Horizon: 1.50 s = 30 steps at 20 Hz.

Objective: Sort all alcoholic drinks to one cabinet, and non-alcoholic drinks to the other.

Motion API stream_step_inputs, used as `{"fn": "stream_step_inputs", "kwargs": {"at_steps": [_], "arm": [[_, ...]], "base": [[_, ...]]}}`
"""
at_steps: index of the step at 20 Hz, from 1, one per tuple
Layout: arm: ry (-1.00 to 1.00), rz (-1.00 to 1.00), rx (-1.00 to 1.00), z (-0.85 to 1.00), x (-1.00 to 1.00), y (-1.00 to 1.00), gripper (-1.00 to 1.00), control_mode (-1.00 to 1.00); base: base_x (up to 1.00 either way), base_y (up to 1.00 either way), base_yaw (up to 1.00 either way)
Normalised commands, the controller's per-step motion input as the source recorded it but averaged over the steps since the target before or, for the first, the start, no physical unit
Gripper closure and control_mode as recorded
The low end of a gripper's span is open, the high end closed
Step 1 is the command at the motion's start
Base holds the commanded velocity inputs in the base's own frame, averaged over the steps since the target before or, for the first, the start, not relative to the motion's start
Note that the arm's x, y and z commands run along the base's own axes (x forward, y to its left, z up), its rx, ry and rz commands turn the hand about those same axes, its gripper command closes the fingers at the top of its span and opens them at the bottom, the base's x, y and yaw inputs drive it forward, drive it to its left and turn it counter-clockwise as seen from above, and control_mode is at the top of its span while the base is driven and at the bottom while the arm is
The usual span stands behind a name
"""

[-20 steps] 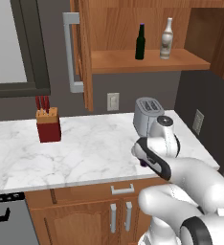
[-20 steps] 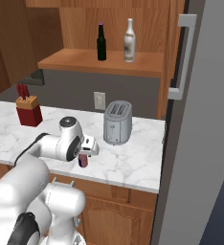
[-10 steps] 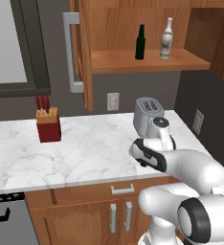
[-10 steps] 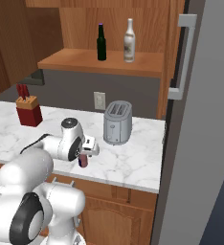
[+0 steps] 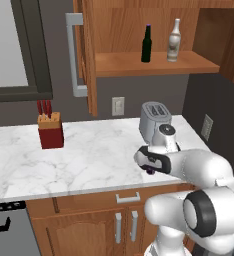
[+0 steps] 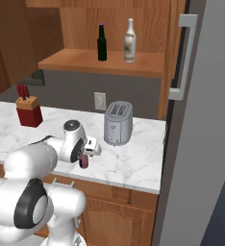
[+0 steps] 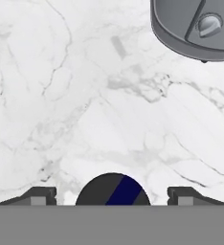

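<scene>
Hand view: claw (image 7: 112, 196) spread around the purple bottle (image 7: 112, 189), not touching; toaster (image 7: 195, 28) stands beyond.

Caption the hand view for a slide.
Open tool straddling the short purple bottle on the marble counter, toaster ahead.

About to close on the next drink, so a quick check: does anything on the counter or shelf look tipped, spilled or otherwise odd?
Nothing stands out. The green bottle and the pale bottle stand upright on the shelf. The small purple bottle sits upright on the marble counter, between the fingers of the gripper. No spills.
</scene>
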Motion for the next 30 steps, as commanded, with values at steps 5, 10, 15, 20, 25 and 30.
{"fn": "stream_step_inputs", "kwargs": {"at_steps": [5, 10, 15, 20, 25, 30], "arm": [[-0.04, 0.0, 0.0, -0.41, 0.01, 0.0, 1.0, -1.0], [-0.04, 0.0, 0.0, -0.43, 0.03, 0.0, 1.0, -1.0], [-0.02, 0.02, 0.0, -0.4, 0.01, 0.0, 1.0, -1.0], [-0.01, 0.01, 0.0, -0.03, -0.08, 0.01, 1.0, -1.0], [-0.07, 0.04, -0.01, 0.64, -0.51, 0.07, 1.0, -1.0], [-0.05, 0.12, -0.02, 0.67, -0.94, 0.02, 1.0, -1.0]], "base": [[0.0, 0.0, 0.0], [0.0, 0.0, 0.0], [0.0, 0.0, 0.0], [0.0, 0.0, 0.0], [0.0, 0.0, 0.0], [0.0, 0.0, 0.0]]}}
